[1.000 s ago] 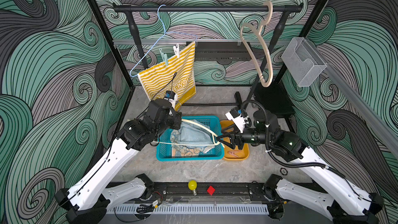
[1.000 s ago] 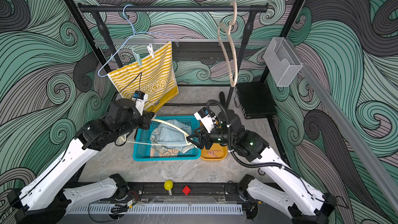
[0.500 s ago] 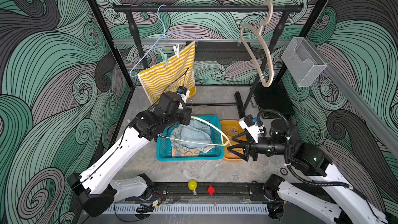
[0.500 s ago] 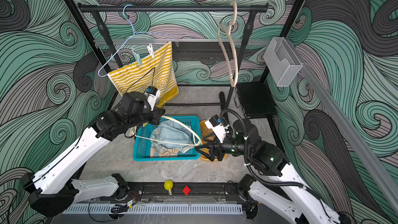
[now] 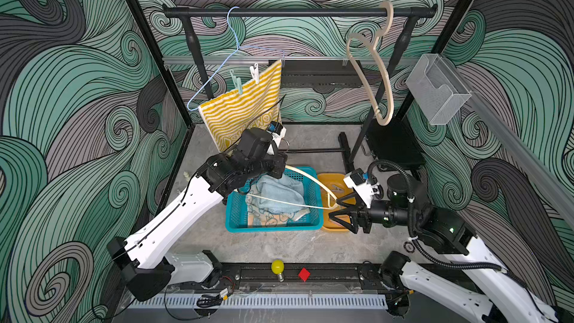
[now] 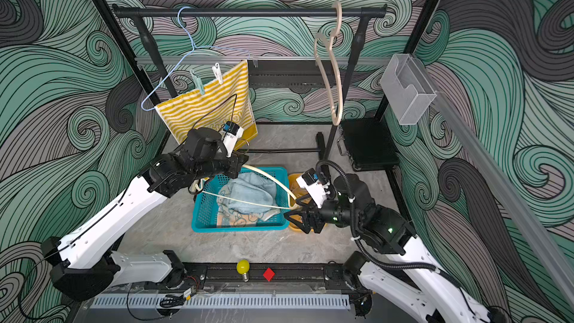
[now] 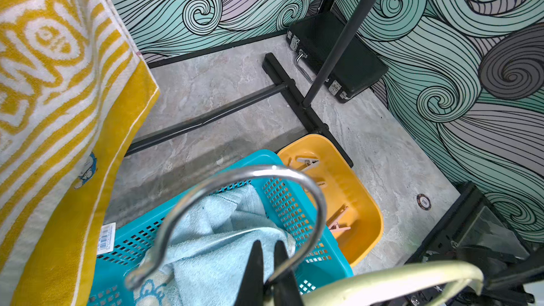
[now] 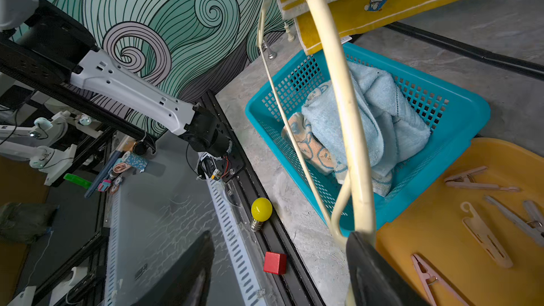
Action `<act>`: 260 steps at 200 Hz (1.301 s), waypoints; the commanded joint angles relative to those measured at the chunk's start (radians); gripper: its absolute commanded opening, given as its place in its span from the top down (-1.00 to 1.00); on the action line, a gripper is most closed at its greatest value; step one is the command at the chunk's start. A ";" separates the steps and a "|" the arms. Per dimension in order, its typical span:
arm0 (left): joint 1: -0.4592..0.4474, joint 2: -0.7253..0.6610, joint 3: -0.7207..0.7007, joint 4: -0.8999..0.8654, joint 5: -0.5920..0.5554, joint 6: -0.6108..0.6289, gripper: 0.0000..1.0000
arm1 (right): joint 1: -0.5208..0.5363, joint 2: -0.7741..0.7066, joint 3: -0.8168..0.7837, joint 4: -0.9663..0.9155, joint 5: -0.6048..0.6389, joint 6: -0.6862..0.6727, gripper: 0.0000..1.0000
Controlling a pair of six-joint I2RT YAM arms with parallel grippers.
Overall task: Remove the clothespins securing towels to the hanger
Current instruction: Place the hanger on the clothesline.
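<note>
Cream hanger (image 8: 343,83) rides by its metal hook (image 7: 265,172) in the clenched left gripper (image 7: 268,245); right gripper (image 5: 335,209), released above the orange tray's (image 5: 329,181) edge, should close on the hanger's corner next.

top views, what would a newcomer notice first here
Probably the yellow striped towel, pinned by two clothespins to a blue wire hanger on the rail at the back left. Next, the cream hanger held over the teal basket of towels mid-floor: the left gripper is shut on its metal hook, while the right gripper stands open at its far corner.
</note>
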 commanded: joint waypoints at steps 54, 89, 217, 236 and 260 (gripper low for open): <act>-0.022 0.001 0.037 0.045 -0.014 0.018 1.00 | -0.004 -0.026 0.056 0.008 0.139 -0.033 -0.44; -0.029 0.004 0.043 0.055 -0.014 0.018 1.00 | -0.004 -0.006 0.030 0.010 0.133 -0.027 -0.43; -0.041 -0.005 0.057 0.069 -0.003 0.015 1.00 | -0.007 0.035 -0.026 0.126 0.089 -0.035 0.47; -0.041 -0.011 0.054 0.077 -0.005 0.009 1.00 | -0.008 0.036 -0.025 0.126 0.088 -0.034 1.00; -0.042 -0.025 0.046 0.090 -0.020 0.000 1.00 | -0.009 0.020 -0.023 0.126 0.092 -0.026 1.00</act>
